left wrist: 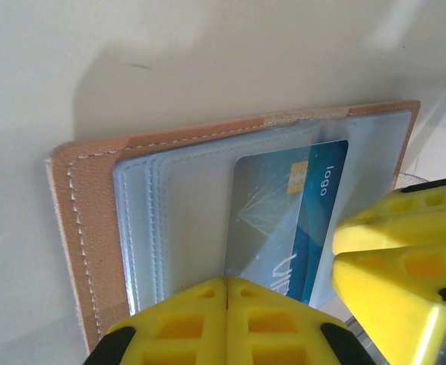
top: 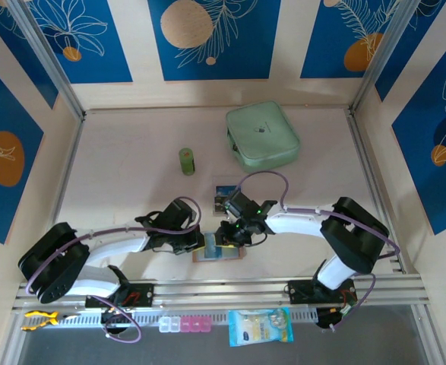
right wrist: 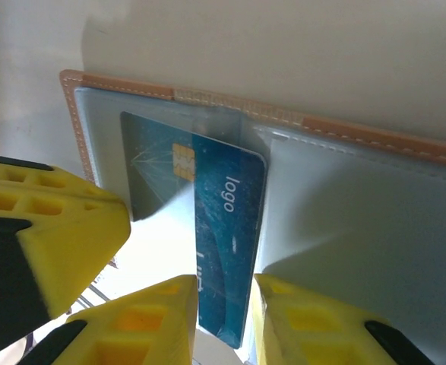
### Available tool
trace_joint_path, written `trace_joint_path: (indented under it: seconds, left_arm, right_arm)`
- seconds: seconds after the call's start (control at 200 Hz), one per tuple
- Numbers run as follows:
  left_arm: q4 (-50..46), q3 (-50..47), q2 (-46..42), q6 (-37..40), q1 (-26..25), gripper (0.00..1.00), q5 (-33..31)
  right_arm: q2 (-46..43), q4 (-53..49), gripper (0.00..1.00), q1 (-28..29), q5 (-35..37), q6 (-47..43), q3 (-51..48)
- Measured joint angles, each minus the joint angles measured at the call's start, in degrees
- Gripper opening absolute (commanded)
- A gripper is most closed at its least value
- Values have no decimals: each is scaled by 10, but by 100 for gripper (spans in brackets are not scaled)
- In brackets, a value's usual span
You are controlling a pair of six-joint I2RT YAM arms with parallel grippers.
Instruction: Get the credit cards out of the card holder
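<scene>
The tan card holder (top: 236, 255) lies open near the table's front edge, its clear slots facing up (left wrist: 93, 198) (right wrist: 374, 137). A blue credit card (left wrist: 314, 205) (right wrist: 226, 228) with a gold chip sticks partway out of one slot. My left gripper (top: 197, 245) (left wrist: 228, 283) is shut with nothing in it, its tips pressing on the holder's slots. From the other side, my right gripper (top: 229, 237) (right wrist: 224, 304) is partly open around the exposed end of the blue card. Another card (top: 224, 199) lies loose on the table just behind the holder.
A large mint-green zip case (top: 261, 134) sits at the back, with a small green cylinder (top: 187, 160) standing left of it. Raised walls ring the table. A blue packet (top: 259, 326) and small pastel boxes (top: 186, 325) lie below the front rail.
</scene>
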Motion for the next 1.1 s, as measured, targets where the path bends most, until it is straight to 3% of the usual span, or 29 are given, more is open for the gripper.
trace_joint_path:
  seconds: [0.505, 1.1]
  left_arm:
    - [0, 0, 2, 0, 0, 3, 0]
    - [0, 0, 3, 0, 0, 3, 0]
  right_arm:
    - [9, 35, 19, 0, -19, 11, -13]
    - [25, 83, 19, -6, -52, 26, -22]
